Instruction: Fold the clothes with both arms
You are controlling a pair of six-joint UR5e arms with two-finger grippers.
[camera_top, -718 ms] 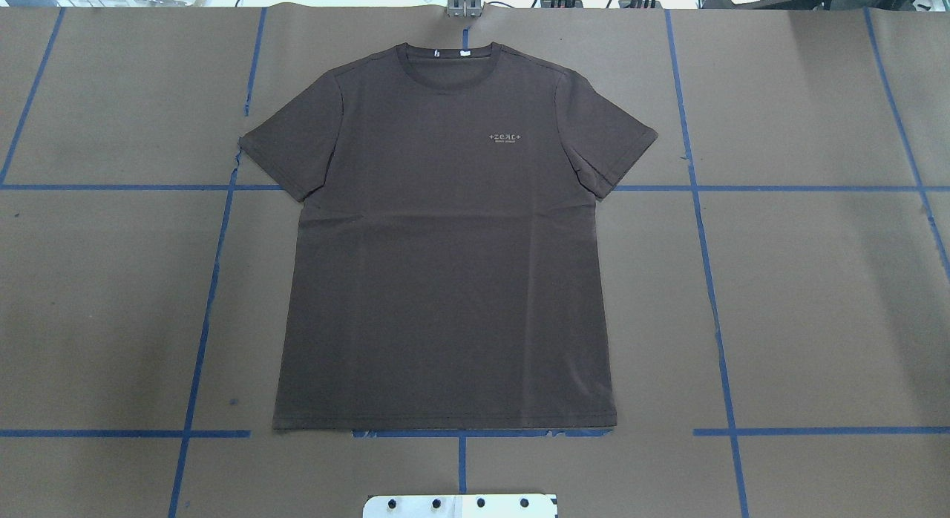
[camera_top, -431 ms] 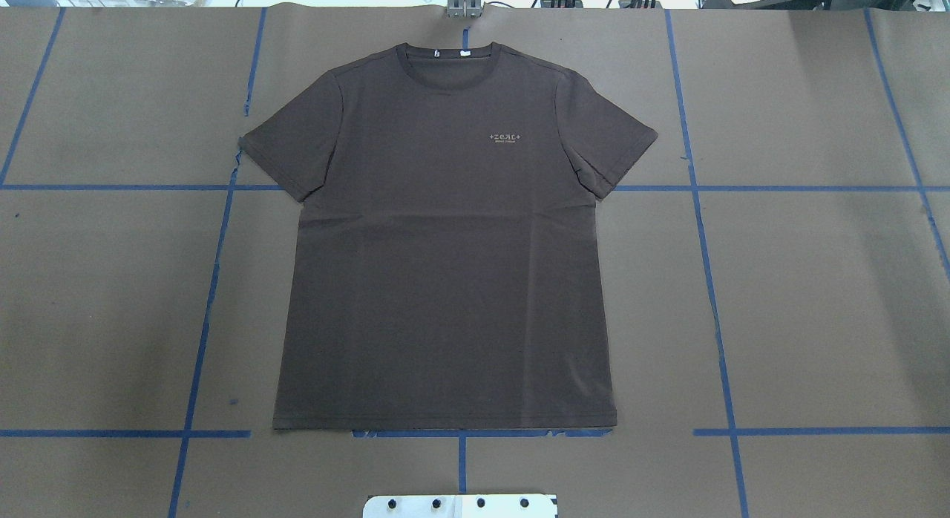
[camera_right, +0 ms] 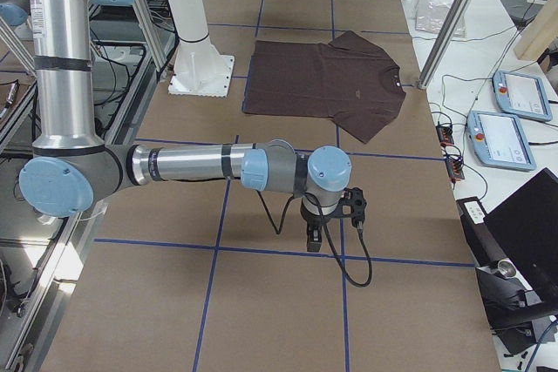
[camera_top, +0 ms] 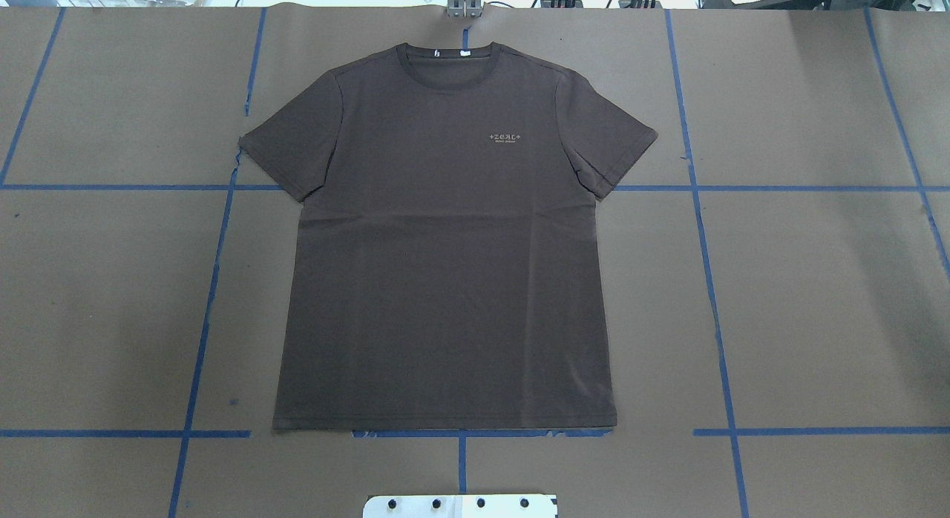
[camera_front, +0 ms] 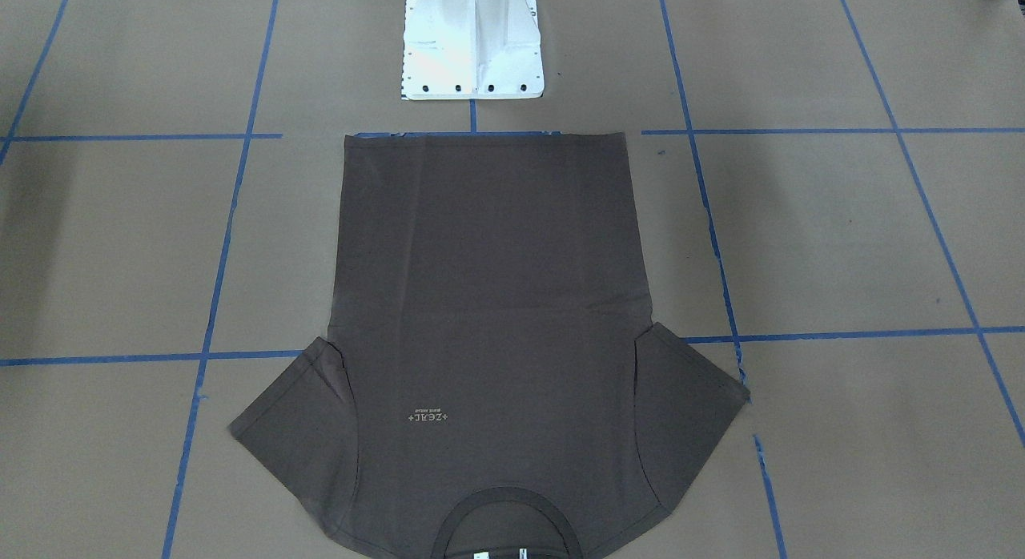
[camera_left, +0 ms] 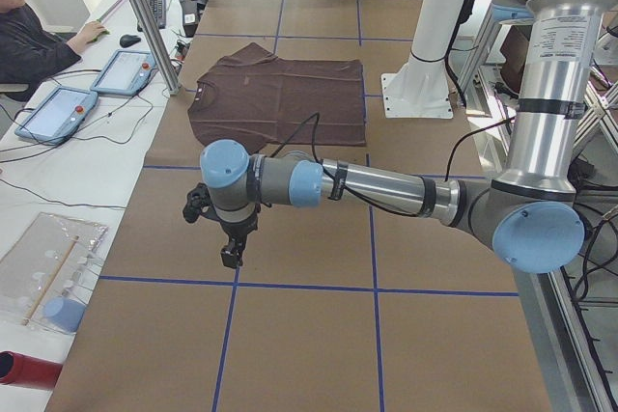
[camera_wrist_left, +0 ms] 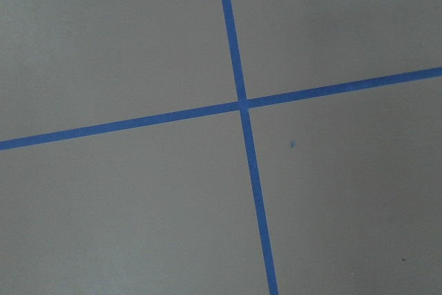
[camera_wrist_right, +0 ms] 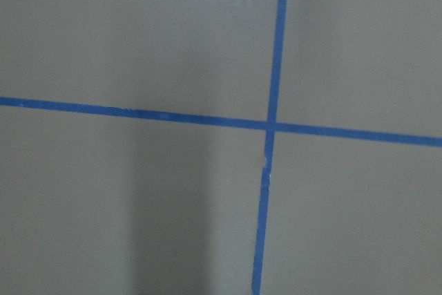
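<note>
Looks like the very start, with shirt (camera_top: 445, 243) flat and unfolded mid-worktop (camera_top: 816, 295), collar (camera_front: 508, 495) at 12 o'clock, left claw (camera_left: 232, 256) hanging well off at 9 o'clock, right claw (camera_right: 314, 240) at 3 o'clock, apart or together impossible to tell; next calls for both reaching in to its edges.

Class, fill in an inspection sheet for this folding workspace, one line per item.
Surface: brown paper table with blue tape grid.
Job's things: T-shirt flat, unfolded, logo up.
Clutter: nothing seen.
Grippers: left gripper and right gripper hang above bare paper, away from the shirt; open or shut cannot be told.
Cables: black cables loop off both wrists.
Surroundings: white pedestal; person at side bench with teach pendants.
</note>
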